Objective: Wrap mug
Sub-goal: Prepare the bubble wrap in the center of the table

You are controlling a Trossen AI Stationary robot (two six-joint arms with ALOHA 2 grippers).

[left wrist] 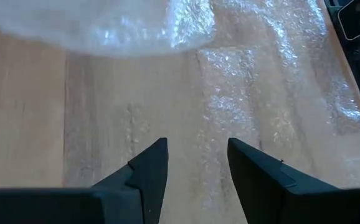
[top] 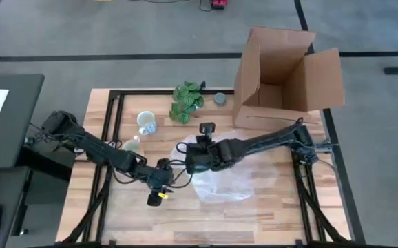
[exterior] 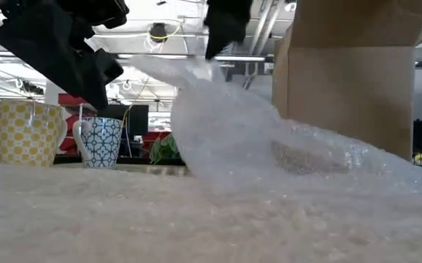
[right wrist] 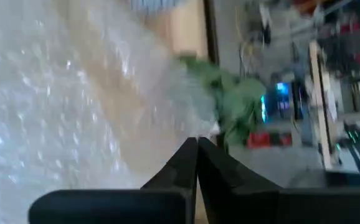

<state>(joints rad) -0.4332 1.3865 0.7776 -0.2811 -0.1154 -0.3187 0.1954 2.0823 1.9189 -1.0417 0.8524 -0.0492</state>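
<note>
The white mug with a blue pattern (top: 147, 122) (exterior: 100, 142) stands upright on the wooden table, left of the middle, and no gripper touches it. A clear bubble wrap sheet (top: 226, 176) (exterior: 284, 153) lies to its right. My right gripper (top: 185, 153) (right wrist: 197, 149) is shut on the sheet's left part and holds it raised. My left gripper (top: 159, 187) (left wrist: 195, 162) hovers open over the sheet's flat near left part, with nothing between its fingers. My right gripper pinches the bubble wrap's left edge (exterior: 209, 67) between its two shut fingers, coming from above. That part is drawn up into a peak under the fingers. The sheet slopes down from there, and its remaining part (exterior: 328, 157) lies on the table.
An open cardboard box (top: 281, 69) stands at the far right. A green leafy bunch (top: 187, 100) and a small grey round object (top: 220, 98) lie at the far middle. A yellow patterned mug (exterior: 25, 131) stands near the white mug.
</note>
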